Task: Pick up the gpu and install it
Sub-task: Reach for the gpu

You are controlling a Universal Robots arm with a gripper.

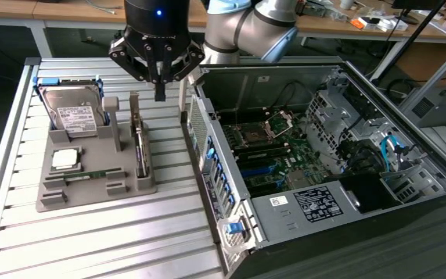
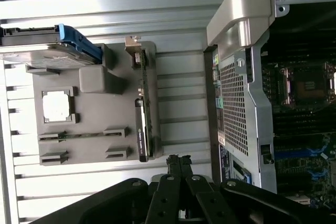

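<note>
The gpu (image 1: pixel 139 142) stands on edge in a slot along the side of the grey tray (image 1: pixel 91 196) that is nearest the computer, a dark card with a pale metal bracket at its far end. The wrist view has the gpu (image 2: pixel 143 116) as a thin dark strip along the tray's right side. My gripper (image 1: pixel 159 93) hangs high above the slats beside the card, on the nearer side of its bracket end and towards the case. Its fingers are shut together with nothing between them. In the wrist view the gripper (image 2: pixel 178 160) points at bare slats between tray and case.
A silver hard drive (image 1: pixel 74 110) leans in the tray's far end, with a processor (image 1: pixel 65 157) and a green memory stick (image 1: pixel 91 174) nearer. The open computer case (image 1: pixel 409 168) lies at the exterior view's right, motherboard (image 1: pixel 277 157) exposed. The slatted table (image 1: pixel 114 238) is bare in front.
</note>
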